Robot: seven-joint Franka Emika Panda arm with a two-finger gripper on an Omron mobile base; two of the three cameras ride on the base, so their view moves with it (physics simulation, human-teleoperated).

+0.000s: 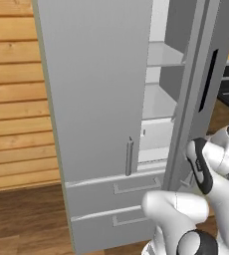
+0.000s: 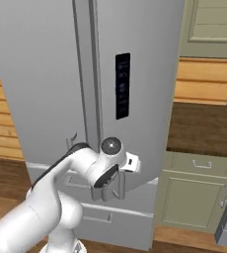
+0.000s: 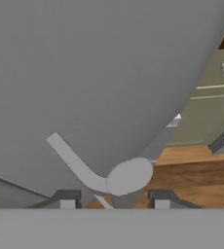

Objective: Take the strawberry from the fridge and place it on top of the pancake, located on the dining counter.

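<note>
While two fridge [image 1: 96, 89] doors hang, two drawers [image 1: 117, 191] sit below.

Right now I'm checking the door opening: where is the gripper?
In the hand view the gripper straddles the upper end of the light-grey fridge door's vertical bar handle; in the right base view it is low on the fridge front.

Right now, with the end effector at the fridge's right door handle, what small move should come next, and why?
Probably finish closing on the handle, then pull. The end effector straddles the handle's upper end with its fingers apart, and the left door looks shut, while the right door stands open on pale shelves; no strawberry visible.
</note>
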